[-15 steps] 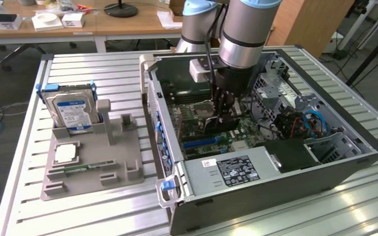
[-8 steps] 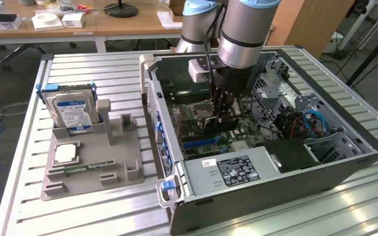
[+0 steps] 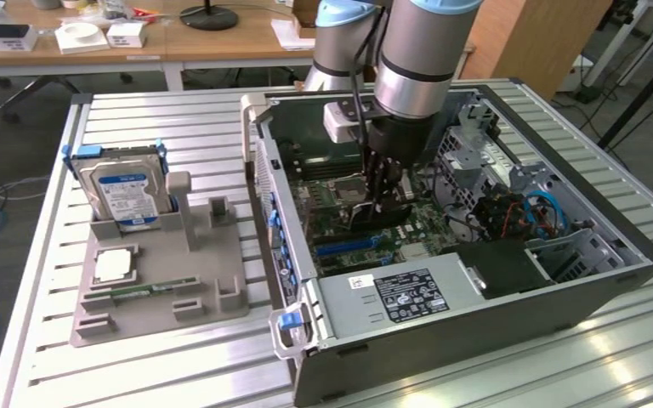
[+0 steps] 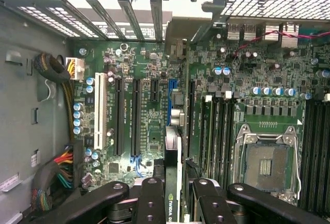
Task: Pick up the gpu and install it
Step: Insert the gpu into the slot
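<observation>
Our jaws are clamped on the gpu (image 4: 172, 175), holding it edge-on inside the open computer case (image 3: 474, 344), low over the motherboard (image 4: 147, 131). We judge the pick-up done and the installing in hand. The card hangs roughly in line with the blue slot (image 4: 171, 97) and looks not yet seated. Seating it calls for a square, straight press.

There is one robot arm (image 3: 417, 59) with one gripper (image 4: 177, 185), one gpu (image 4: 172, 146), and one open computer case (image 3: 508, 336). Inside are one motherboard (image 4: 149, 131), one bare CPU socket (image 4: 265, 164) and one white slot (image 4: 100, 110). The one counter (image 3: 145, 119) bears one grey holder (image 3: 167, 314), one hard drive (image 3: 122, 194), one CPU chip (image 3: 115, 265) and one green memory stick (image 3: 133, 291).
</observation>
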Available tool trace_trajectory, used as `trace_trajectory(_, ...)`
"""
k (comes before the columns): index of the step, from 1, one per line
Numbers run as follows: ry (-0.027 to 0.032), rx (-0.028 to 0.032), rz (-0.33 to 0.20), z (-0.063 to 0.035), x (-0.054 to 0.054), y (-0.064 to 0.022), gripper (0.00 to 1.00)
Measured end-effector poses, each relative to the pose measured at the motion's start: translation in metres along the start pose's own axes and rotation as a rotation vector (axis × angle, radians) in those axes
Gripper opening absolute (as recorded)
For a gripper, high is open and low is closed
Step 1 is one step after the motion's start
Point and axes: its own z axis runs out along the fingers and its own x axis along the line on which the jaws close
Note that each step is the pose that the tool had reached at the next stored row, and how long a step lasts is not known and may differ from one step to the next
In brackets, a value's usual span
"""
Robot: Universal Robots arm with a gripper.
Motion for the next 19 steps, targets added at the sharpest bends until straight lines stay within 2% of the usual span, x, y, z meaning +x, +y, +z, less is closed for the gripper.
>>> trace_trajectory(4, 0.0, 0.0001, 0.0, 0.0, -0.0002, 0.0041, 0.26)
trace_trajectory(14, 0.0, 0.0001, 0.0, 0.0, 0.0013, 0.0043, 0.26)
trace_trajectory(19, -0.0001, 0.0001, 0.0, 0.0, 0.0013, 0.0075, 0.26)
